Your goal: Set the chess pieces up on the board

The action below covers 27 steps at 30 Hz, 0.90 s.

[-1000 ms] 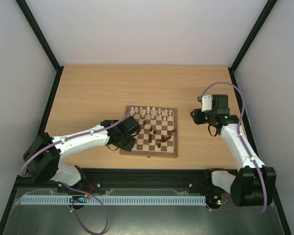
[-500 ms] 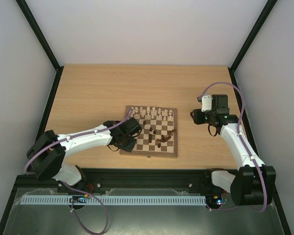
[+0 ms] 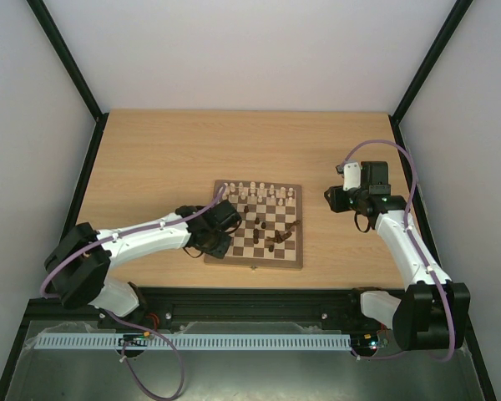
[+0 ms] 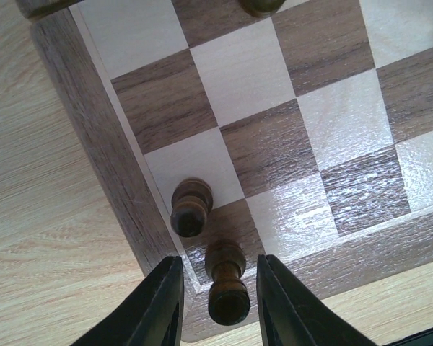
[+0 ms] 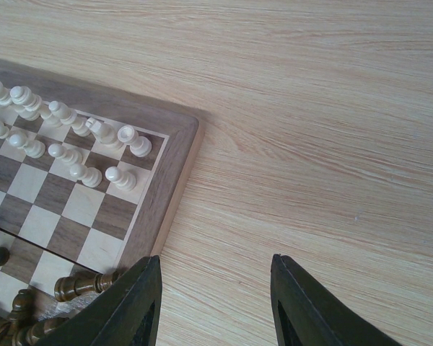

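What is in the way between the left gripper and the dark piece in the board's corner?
Nothing visible. The left gripper is open with a finger on each side of the corner piece, not touching it. A second dark piece stands on the next square of the board, beyond the fingers, not between.

Brown-checkered board (image 3: 256, 225), cream and dark pieces (image 5: 72, 155)

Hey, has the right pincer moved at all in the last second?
No. The right pincer sits in the same spot as before, just right of the far right corner of the board.
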### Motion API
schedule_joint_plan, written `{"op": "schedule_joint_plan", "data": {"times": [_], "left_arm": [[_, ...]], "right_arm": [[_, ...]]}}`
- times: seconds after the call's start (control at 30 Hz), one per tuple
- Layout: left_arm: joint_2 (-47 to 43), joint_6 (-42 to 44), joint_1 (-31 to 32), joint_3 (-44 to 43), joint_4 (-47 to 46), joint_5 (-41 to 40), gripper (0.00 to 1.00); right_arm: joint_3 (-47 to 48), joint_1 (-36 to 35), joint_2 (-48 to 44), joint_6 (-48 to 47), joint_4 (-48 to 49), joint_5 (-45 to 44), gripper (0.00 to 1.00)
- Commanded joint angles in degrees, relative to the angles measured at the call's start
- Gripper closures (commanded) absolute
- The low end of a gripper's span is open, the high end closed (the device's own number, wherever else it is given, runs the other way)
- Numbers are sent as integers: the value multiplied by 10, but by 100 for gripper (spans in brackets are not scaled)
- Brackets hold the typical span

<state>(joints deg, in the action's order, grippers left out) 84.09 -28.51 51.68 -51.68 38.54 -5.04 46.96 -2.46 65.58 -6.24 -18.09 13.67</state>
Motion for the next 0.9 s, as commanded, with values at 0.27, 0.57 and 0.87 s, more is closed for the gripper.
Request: {"op": "schedule_joint_plan", "data": {"times": [0.27,0.57,0.87], "left_arm": [[17,12,-22,-29,-3,-5,75],[37,19,-30,-34,-10,0,76],[36,18,-33,-43,-6,-10,75]], "right_arm": [[-5,1,2,-7,-10,-1,57],[-5,1,4,-8,-11,0,57],[-6,2,5,-8,-11,0,57]]}}
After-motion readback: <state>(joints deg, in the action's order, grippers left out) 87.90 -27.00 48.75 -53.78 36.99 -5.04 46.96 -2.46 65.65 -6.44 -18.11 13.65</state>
